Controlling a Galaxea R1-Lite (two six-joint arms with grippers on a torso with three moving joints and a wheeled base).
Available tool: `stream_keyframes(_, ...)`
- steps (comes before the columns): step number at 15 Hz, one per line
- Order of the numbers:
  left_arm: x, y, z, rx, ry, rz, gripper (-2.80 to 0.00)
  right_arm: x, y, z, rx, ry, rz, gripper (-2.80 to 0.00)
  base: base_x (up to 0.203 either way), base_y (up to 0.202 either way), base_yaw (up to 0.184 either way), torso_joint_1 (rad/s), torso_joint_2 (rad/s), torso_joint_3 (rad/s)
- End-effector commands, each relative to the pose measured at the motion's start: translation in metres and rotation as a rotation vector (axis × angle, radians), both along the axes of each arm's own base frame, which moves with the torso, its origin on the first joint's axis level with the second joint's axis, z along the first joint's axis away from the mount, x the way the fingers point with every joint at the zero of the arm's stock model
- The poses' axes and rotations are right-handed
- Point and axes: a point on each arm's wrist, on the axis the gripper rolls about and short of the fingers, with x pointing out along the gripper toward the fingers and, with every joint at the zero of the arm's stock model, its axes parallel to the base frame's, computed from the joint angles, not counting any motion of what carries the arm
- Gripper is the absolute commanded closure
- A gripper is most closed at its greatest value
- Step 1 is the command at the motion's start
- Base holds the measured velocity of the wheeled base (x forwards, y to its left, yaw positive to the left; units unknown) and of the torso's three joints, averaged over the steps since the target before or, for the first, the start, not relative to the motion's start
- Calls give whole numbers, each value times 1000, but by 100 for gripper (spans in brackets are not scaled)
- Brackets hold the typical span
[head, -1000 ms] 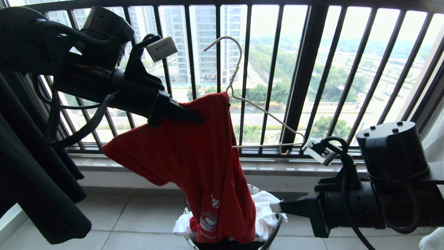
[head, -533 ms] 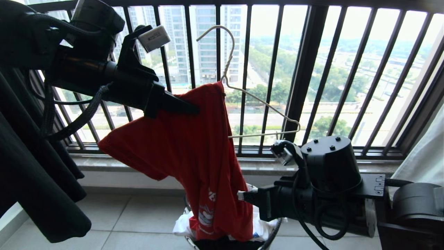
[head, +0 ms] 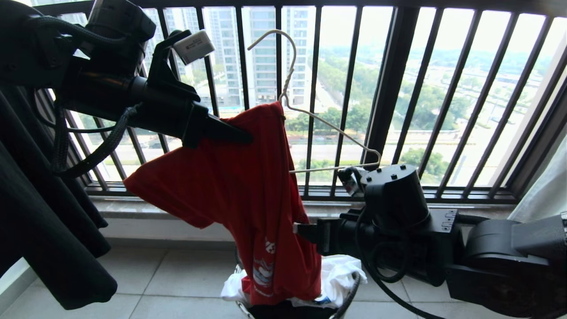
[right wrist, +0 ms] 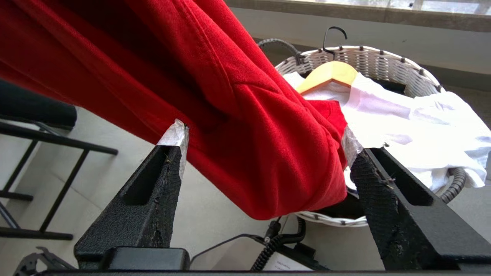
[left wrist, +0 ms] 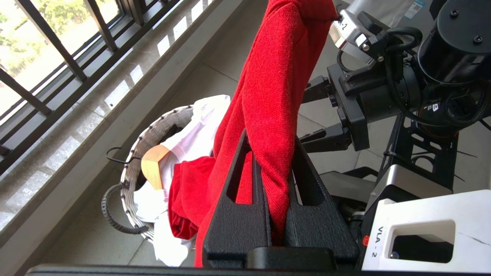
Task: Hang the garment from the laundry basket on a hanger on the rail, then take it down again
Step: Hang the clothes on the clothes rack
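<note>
The left end effector (head: pixel 241 135) pinches the red short-sleeved T-shirt (head: pixel 248 199) high, its length hanging straight down between the right end effector's (right wrist: pixel 264 153) spread fingers.

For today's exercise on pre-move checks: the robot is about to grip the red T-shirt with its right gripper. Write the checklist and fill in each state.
1. Left gripper clamped on the red T-shirt: ok.
2. Right gripper open, fabric between its fingers: ok.
3. Hanger fully inside the shirt: not ok, one shoulder wire is bare.
4. Shirt clear of the laundry basket: not ok, its lower end hangs into it.
5. Hanger hook free: ok, it hangs on nothing.
6. Rail position: cannot tell, not in view.
</note>
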Motion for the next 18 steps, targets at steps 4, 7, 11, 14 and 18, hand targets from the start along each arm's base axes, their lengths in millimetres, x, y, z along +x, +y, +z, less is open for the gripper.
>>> stream_keyframes(4,0,0,-1,0,5,-5,0,16,4,2,-13,-40,-96,-280,0,0,0,0,0,0)
stream_keyframes(7,0,0,-1,0,6,-5,0,22,0,4,-9,-46,-118,-280,0,0,0,0,0,0)
stream_keyframes(11,2,-1,-2,0,3,-5,0,23,3,13,6,-64,-116,-280,0,0,0,0,0,0)
stream_keyframes(14,1,0,-1,-3,-4,-5,0,28,8,0,-35,-49,-143,-280,0,0,0,0,0,0)
stream_keyframes(18,3,-1,-2,-2,-1,-5,0,38,15,-6,-62,-65,-201,-280,0,0,0,0,0,0)
